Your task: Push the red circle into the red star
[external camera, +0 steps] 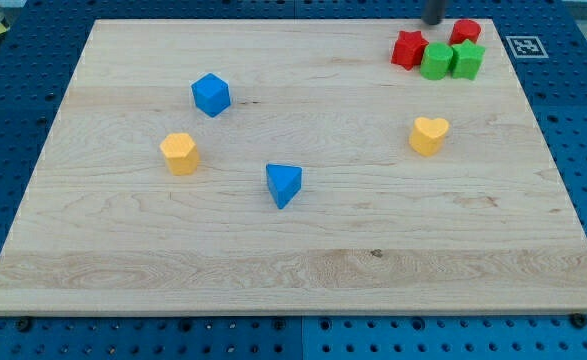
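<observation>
The red star (408, 48) lies near the view's top right of the wooden board (293, 250). The red circle (465, 30) lies to its right, close to the board's top edge. A green circle (436, 61) and a green star (467, 59) sit just below, packed between and against the two red blocks. My tip (434, 22) shows at the view's top edge, between the red star and the red circle and a little above them. It is just left of the red circle; I cannot tell whether it touches it.
A yellow heart (428, 135) lies below the cluster. A blue cube (211, 94), a yellow hexagon (179, 153) and a blue triangle (283, 184) lie left of centre. A marker tag (524, 46) sits off the board's top right corner.
</observation>
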`<state>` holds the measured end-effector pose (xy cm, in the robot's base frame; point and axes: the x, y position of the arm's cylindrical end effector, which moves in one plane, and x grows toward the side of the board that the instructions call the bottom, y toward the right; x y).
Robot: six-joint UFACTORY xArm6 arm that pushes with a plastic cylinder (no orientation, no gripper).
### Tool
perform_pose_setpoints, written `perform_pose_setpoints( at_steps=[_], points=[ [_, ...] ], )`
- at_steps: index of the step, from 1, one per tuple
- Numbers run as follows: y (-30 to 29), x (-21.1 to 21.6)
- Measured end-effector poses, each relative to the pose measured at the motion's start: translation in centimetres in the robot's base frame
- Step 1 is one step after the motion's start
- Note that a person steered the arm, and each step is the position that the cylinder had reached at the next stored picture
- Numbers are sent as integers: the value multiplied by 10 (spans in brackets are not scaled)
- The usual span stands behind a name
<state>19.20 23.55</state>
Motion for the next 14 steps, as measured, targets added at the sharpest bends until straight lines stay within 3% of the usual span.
perform_pose_setpoints(
  at_steps=[1, 3, 8, 14],
  points=[
    [45, 0],
    [46, 22],
    [10, 54],
    [-31, 63]
  ],
)
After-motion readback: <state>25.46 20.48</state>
